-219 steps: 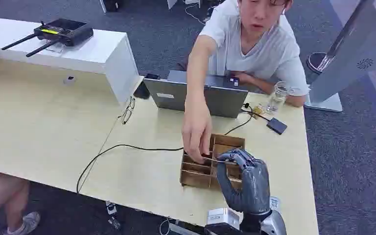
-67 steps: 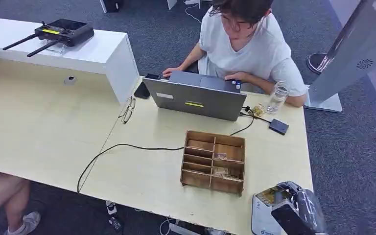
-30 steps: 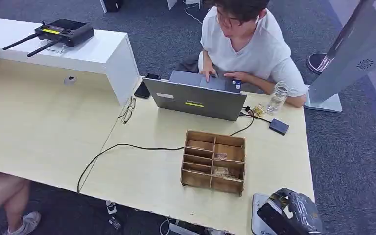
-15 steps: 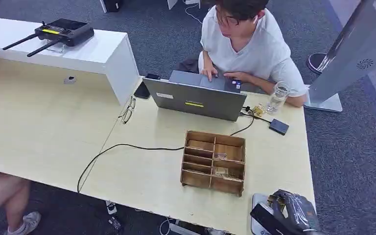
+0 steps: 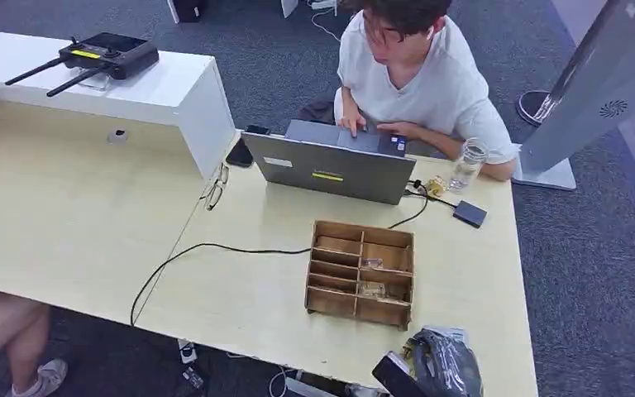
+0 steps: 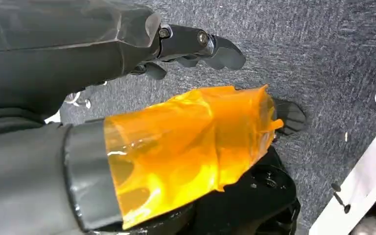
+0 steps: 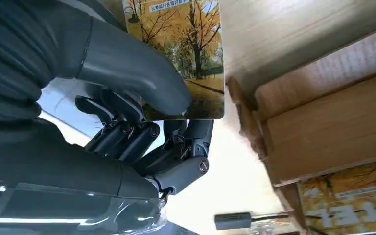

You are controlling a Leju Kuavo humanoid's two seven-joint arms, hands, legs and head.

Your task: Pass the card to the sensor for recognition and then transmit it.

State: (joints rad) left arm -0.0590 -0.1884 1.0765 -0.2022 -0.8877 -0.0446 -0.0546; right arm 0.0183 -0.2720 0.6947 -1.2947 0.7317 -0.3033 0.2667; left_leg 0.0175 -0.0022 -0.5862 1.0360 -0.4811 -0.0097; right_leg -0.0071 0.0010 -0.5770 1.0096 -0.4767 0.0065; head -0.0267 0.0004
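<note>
**Card held at the near table edge, beside the sorting box**

At the near edge of the table [image 5: 240, 289], the right hand [image 5: 442, 364] sat low and close to the robot's body. In the right wrist view the thumb [image 7: 142, 73] pressed on the face of the card [image 7: 196, 44], with the darker fingers [image 7: 176, 147] curled behind it, so the card was pinched flat, printed autumn-tree side toward the camera. Judgement: a flat pinch keeps the card face free for presenting to a reader. The sensor itself could not be made out under the hand.

The left hand [image 6: 127, 122] hung over grey carpet, away from the table, holding nothing, its dark fingers [image 6: 196, 44] only loosely bent and apart; its thumb was wrapped in orange film.

Just beyond the right hand stood the wooden compartment box [image 5: 360, 273], with small cards lying in some compartments; the right wrist view showed one with a similar autumn print. A black cable [image 5: 207, 248] ran across the table toward it, probably linking to the laptop [image 5: 331, 169].

Farther off, a person [image 5: 413, 74] sat typing, well apart from the robot's hand. A glass jar [image 5: 467, 165] and a small black device [image 5: 469, 213] stood near the laptop.

Judgement: recognition step under way or just done; handover not yet started.
</note>
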